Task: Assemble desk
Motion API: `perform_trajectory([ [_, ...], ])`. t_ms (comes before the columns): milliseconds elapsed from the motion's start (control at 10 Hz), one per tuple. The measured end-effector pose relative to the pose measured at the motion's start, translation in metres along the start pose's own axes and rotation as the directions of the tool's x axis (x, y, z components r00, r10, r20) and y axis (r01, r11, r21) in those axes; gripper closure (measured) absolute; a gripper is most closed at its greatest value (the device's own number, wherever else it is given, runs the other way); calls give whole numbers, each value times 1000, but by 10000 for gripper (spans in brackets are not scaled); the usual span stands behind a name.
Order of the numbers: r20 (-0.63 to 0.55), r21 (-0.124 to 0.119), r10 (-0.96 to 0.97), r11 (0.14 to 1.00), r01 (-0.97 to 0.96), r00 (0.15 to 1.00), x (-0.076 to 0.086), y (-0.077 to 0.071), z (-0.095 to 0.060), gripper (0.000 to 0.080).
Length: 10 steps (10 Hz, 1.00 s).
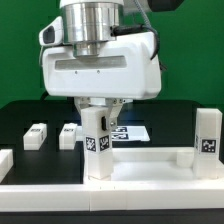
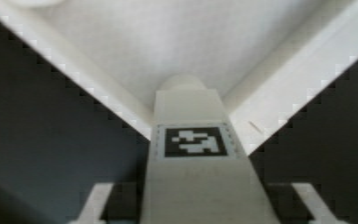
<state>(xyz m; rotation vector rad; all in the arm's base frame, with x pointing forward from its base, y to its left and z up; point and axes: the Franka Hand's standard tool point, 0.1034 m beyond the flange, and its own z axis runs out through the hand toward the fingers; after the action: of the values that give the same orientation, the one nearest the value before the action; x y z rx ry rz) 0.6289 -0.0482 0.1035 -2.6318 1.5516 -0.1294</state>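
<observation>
A white square leg post (image 1: 97, 150) with a black-and-white tag stands upright at the near left corner of the white desk slab (image 1: 150, 156). My gripper (image 1: 100, 118) hangs over the post and straddles its upper part. In the wrist view the post (image 2: 202, 130) runs up the middle to the slab's corner (image 2: 176, 25). The fingers (image 2: 99, 205) stand on either side of it, and the jaws are closed on it and gripping it.
Two more leg posts (image 1: 36, 136) (image 1: 70, 133) lie on the black table at the exterior view's left. A third (image 1: 207, 140) stands upright at the right. The marker board (image 1: 130, 132) shows behind the gripper. A low white border rail (image 1: 50, 183) runs along the front.
</observation>
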Motion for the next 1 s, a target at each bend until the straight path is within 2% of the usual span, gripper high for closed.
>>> perform_trajectory([
  [100,9,10,204,979,-204,979,-1,0,1,512],
  [300,60,39,524,849,-526,850,1,2,1,511],
  [500,60,38,549,833,-552,833,1,2,1,503],
  [600,56,41,487,871,-490,871,2,3,2,503],
  [700,47,48,310,949,-312,950,5,6,2,327],
  [800,40,42,120,992,-122,992,3,4,0,327],
  [900,36,49,-40,998,38,999,-1,3,-1,185],
  [1000,37,47,-109,993,107,993,-3,6,0,161],
])
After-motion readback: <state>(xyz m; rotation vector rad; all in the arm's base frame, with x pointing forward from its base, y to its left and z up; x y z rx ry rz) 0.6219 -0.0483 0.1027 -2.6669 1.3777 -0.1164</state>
